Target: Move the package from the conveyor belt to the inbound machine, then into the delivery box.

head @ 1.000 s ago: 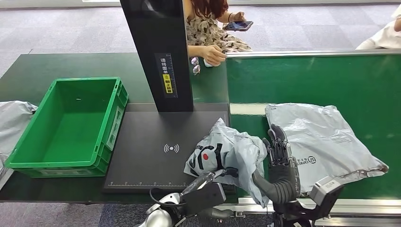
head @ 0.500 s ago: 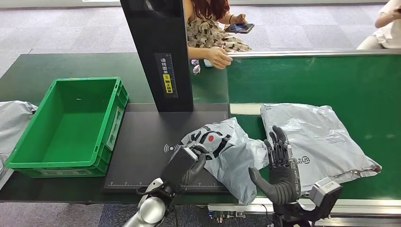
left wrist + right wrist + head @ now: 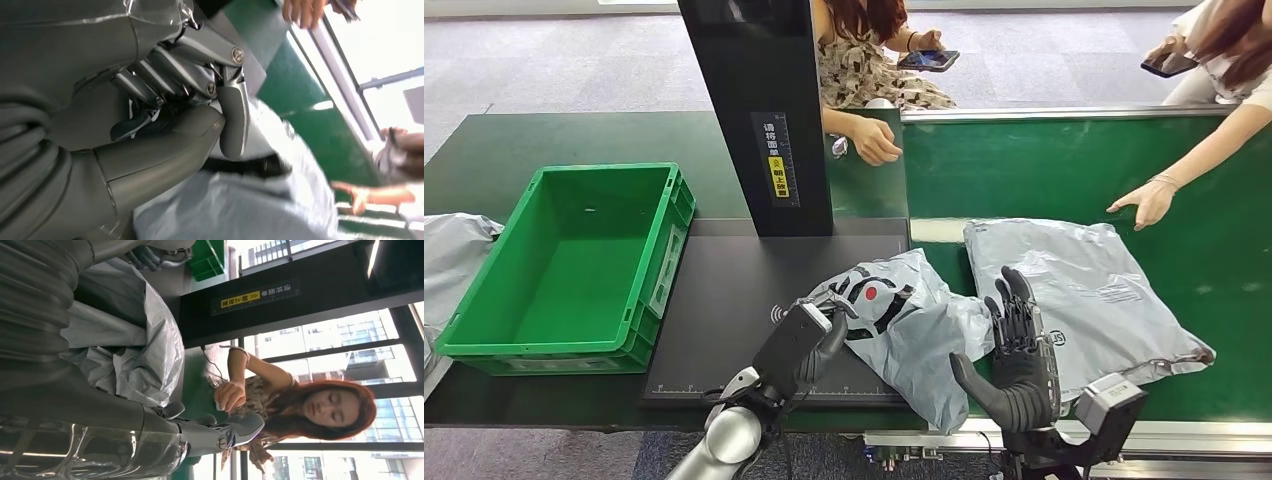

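On the black scanner pad [image 3: 724,300], the left hand [image 3: 809,340] grips the near edge of a crumpled grey package [image 3: 904,310], which lies half on the pad and half over the edge of the green conveyor belt [image 3: 1064,160]. Just beside it, the right hand [image 3: 1019,350] stands upright with fingers spread, holding nothing. A second, flatter grey package [image 3: 1094,290] lies on the belt behind that hand, with a person's hand [image 3: 1146,203] reaching toward it. To the left sits a green box [image 3: 564,265].
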`<state>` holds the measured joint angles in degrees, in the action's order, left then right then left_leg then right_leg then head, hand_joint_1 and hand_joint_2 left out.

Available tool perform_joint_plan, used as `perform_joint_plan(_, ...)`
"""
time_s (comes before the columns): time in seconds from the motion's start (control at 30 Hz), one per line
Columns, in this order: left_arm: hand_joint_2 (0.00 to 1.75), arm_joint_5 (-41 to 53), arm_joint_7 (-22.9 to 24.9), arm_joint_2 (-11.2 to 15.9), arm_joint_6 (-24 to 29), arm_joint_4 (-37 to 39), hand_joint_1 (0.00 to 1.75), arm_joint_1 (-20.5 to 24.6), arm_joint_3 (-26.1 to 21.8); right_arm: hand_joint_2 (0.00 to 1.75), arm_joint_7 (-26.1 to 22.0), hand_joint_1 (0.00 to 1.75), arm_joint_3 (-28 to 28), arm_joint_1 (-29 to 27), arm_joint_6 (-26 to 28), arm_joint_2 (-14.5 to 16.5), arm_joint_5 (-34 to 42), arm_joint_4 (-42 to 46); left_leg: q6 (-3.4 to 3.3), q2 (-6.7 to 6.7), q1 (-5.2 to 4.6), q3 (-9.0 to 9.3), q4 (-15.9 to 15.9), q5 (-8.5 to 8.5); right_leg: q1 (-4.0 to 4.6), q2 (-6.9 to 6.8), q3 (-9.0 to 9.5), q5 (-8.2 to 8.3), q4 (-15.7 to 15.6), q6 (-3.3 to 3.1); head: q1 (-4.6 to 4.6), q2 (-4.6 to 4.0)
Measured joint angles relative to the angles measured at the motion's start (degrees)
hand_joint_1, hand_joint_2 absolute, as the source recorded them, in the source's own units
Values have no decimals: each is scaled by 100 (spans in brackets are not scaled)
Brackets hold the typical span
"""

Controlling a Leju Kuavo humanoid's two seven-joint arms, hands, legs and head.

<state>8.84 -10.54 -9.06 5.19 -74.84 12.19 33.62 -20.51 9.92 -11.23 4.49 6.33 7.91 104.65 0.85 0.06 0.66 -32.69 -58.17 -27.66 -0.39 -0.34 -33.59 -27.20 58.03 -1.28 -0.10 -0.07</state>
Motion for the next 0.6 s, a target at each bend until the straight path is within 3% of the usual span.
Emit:
perform_joint_plan(0.07,175,81,69,75,-214,-70,172,-6,97,175,-11,0,-2,6,-7,-1,-11,0,0,0,0,0,0,0,0,0,0,0,0,0,0,0)
perform_joint_plan(0.1,175,98,82,104,-256,-98,138,-9,134,175,-14,0,-3,9,-7,-2,-14,0,0,0,0,0,0,0,0,0,0,0,0,0,0,0)
perform_joint_plan(0.2,175,130,98,173,-358,-170,10,-10,199,175,-58,0,-5,13,-4,-4,-23,2,0,0,0,0,0,0,0,0,0,0,0,0,1,0)
perform_joint_plan(0.23,175,158,109,198,-445,-203,0,-15,219,175,-105,0,-8,11,5,-4,-28,14,0,0,0,0,0,0,0,0,0,0,0,0,1,0)
perform_joint_plan(0.4,175,427,140,372,-822,-519,0,-172,315,175,-246,0,-140,-23,40,-20,-158,266,0,2,0,0,0,0,0,2,0,0,0,0,1,0)
perform_joint_plan(0.5,175,625,68,513,-458,-978,0,-433,174,175,-128,0,-286,-145,68,-50,-308,418,-1,2,1,-1,1,-2,0,2,-1,-1,0,0,-1,0)
perform_joint_plan(0.6,175,905,27,593,250,-1649,0,-798,-301,175,145,0,-392,-363,55,-96,-488,466,1,4,3,-2,3,-5,1,4,-2,-3,0,-1,0,0)
